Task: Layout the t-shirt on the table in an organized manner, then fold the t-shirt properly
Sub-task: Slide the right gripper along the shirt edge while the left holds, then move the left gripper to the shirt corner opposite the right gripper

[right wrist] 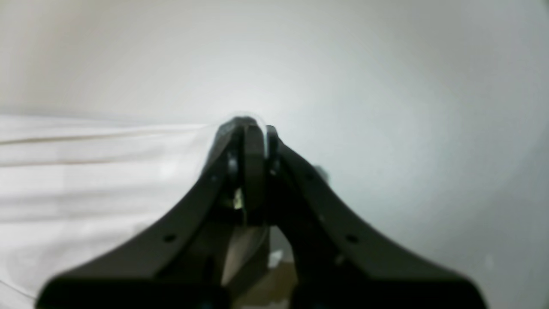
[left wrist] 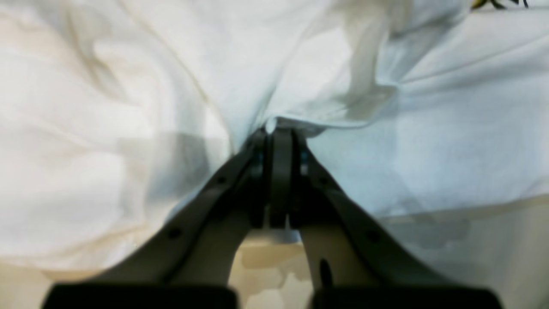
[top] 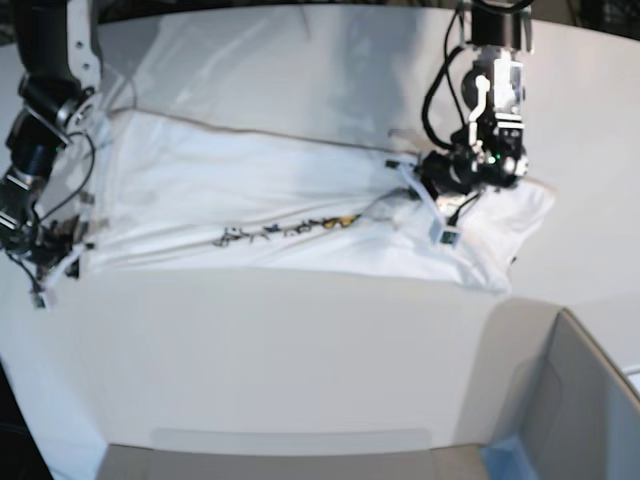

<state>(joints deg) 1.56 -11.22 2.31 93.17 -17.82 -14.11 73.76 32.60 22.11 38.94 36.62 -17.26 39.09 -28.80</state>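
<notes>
Across tabletop [top: 300, 340]: t-shirt [top: 200, 190] stretched left-right, lettering strip along its length. Left claw [left wrist: 281, 133] clamped on bunched cloth; right claw [right wrist: 253, 126] pinched shut at shirt edge.

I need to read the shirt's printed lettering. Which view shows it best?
The base view: the lettering runs along a fold of the t-shirt. Left wrist catches only a corner scrap; right wrist shows plain cloth.
</notes>
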